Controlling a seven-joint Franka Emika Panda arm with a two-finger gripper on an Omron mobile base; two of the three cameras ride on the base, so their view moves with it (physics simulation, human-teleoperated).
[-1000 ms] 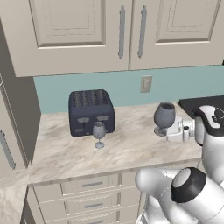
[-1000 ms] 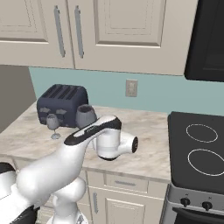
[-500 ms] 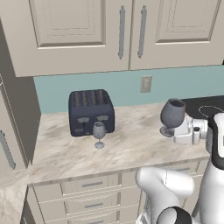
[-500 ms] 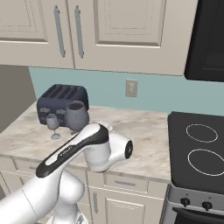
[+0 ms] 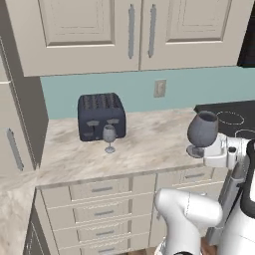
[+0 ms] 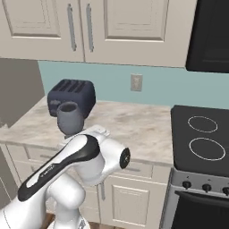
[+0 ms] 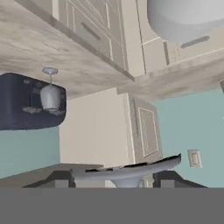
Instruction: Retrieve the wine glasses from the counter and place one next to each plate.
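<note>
Lifted higher, one wine glass (image 5: 202, 130) sits upright gripped in the hand (image 5: 206, 152).

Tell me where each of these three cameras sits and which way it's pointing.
Left base view: behind the arm's left, facing the counter; arm at lower right, wine glass in its pincer.
Right base view: behind its right; arm at lower left.
Hand view: on the hand, rolled upside down; foot of the held glass between the fingertips.
All share the toaster; left base and hand share the second glass.

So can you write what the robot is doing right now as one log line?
end effector: shut on wine glass, lifted off counter | second wine glass: standing before toaster
</note>
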